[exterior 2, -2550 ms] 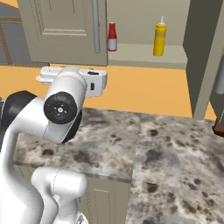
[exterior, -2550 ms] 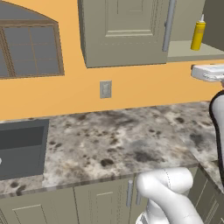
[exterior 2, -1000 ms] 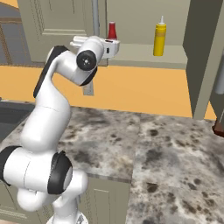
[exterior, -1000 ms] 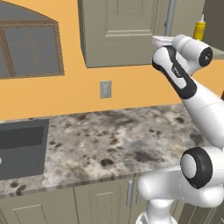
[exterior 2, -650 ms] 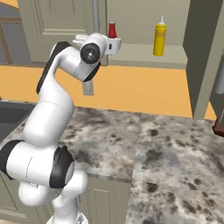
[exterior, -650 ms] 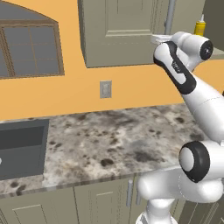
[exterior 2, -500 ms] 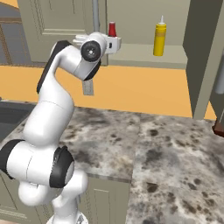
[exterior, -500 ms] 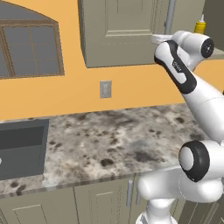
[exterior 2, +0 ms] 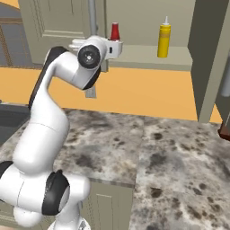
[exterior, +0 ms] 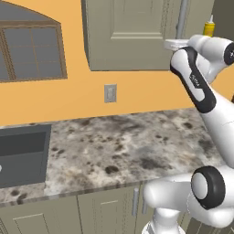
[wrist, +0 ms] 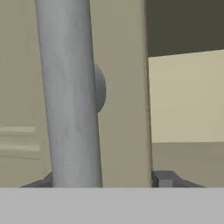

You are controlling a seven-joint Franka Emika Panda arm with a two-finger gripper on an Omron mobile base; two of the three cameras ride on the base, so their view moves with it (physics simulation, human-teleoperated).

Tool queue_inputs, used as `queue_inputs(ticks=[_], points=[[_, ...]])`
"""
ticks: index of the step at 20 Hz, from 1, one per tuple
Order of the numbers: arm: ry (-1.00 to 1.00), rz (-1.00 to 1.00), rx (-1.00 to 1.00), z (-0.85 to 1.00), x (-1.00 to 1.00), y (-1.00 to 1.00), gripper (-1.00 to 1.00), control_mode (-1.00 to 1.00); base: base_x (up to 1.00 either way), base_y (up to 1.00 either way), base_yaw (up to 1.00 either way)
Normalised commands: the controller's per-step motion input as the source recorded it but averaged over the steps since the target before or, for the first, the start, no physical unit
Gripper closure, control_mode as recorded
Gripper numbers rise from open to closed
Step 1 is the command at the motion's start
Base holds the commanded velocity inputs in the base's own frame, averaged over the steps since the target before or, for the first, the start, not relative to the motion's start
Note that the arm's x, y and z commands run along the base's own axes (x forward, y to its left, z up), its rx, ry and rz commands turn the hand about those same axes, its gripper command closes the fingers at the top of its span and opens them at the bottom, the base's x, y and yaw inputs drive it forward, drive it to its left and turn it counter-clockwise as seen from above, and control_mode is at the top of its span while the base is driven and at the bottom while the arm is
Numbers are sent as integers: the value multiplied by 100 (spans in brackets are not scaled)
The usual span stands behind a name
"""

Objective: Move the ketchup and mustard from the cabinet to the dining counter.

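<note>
Even, bright render — soft shadows, no glare.

No lettering, label, brand, number or sign can be read anywhere in these views. The ketchup [exterior 2: 115, 31] and the mustard [exterior 2: 164, 41] just beyond the hand carry plain, unmarked sides.

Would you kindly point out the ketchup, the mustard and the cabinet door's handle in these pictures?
ketchup [exterior 2: 115, 31], right base view, on its red body above the hand.
mustard [exterior 2: 164, 41], right base view, on the yellow body.
handle [wrist: 70, 96], hand view, on the middle of the grey bar.
</note>
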Motion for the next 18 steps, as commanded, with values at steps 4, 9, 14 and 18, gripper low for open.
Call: queue_inputs(ticks=[4,9,14,18], points=[[20,0,0,0,-100,36,100,-100,0,0,0],[26,0,0,0,-100,80,100,-100,0,0,0],[19,0,-1,-13,-92,100,100,-100,0,0,0],[2,0,-1,-22,-32,64,100,-100,0,0,0]])
